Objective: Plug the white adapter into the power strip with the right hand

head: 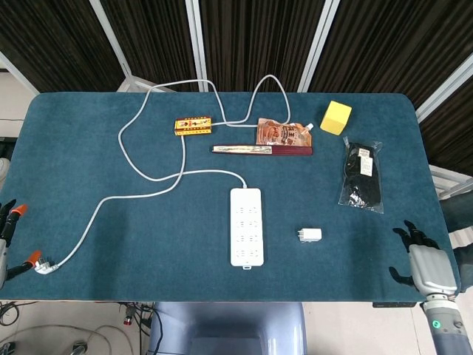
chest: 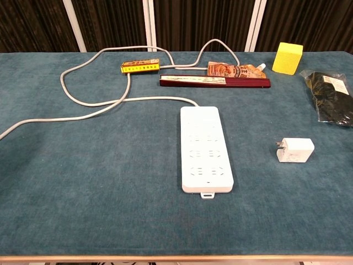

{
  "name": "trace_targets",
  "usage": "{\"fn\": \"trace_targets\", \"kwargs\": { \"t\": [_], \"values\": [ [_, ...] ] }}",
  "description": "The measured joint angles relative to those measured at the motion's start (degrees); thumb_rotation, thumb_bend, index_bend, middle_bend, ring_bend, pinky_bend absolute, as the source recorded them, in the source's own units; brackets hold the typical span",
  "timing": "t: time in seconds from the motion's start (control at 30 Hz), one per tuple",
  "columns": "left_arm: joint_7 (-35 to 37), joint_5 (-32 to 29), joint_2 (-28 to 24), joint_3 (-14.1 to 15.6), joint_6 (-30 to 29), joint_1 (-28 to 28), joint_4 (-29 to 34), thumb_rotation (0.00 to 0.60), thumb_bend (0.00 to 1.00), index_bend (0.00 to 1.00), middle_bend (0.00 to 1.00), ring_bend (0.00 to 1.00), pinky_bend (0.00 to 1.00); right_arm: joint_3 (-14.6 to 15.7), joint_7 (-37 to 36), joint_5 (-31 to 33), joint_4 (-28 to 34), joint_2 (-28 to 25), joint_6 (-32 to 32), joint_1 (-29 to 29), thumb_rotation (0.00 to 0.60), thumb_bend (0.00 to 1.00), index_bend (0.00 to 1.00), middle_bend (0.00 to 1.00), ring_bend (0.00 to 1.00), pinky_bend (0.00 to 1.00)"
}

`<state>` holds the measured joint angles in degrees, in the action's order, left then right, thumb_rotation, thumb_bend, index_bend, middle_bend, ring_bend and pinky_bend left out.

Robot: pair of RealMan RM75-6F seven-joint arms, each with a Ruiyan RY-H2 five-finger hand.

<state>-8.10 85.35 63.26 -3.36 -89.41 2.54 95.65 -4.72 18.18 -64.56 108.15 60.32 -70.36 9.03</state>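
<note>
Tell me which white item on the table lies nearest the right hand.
The small white adapter, lying between the long white power strip and the right hand; the strip and its white cable lie further left.

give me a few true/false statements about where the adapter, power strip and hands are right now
1. The white adapter is plugged into the power strip. False: it lies on the table apart from the strip, on its right.
2. The right hand holds nothing. True: it sits at the table's right edge, away from the adapter.
3. The adapter's prongs point toward the strip. True.
4. The yellow block rests on the power strip. False: it stands at the far right of the table, well behind the strip.
5. The left hand is touching the power strip. False: it is at the table's left edge, near the cord's plug.
</note>
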Motion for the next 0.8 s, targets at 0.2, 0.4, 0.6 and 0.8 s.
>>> {"fn": "trace_targets", "kwargs": {
  "t": [0.2, 0.4, 0.6, 0.8],
  "values": [
    [-0.5, -0.2, 0.1, 0.0, 0.2, 0.1, 0.1, 0.6, 0.18, 0.13, 0.05, 0.0, 0.01, 0.1, 8.4, 4.9, 2.2, 1.6, 3.4, 3.7, 0.6, 0.35, 0.19, 0.08, 0.13, 0.21],
    [-0.7, -0.1, 0.2, 0.0, 0.3, 0.1, 0.1, 0.6, 0.18, 0.13, 0.05, 0.0, 0.01, 0.7, 14.3, 7.5, 2.6, 6.1, 3.8, 6.7, 0.6, 0.35, 0.19, 0.08, 0.13, 0.21],
    [-1.1, -0.2, 0.3, 0.1, 0.7, 0.3, 0.1, 0.6, 0.18, 0.13, 0.05, 0.0, 0.01, 0.8, 16.8, 9.8, 2.7, 9.0, 3.9, 8.9, 0.6, 0.35, 0.19, 0.08, 0.13, 0.21],
    [-1.2, -0.4, 0.4, 0.0, 0.7, 0.3, 0.1, 0.6, 0.18, 0.13, 0.05, 0.0, 0.01, 0.4, 18.0, 11.9, 2.4, 11.4, 4.0, 10.8, 0.6, 0.35, 0.19, 0.08, 0.13, 0.21]
  ]
}}
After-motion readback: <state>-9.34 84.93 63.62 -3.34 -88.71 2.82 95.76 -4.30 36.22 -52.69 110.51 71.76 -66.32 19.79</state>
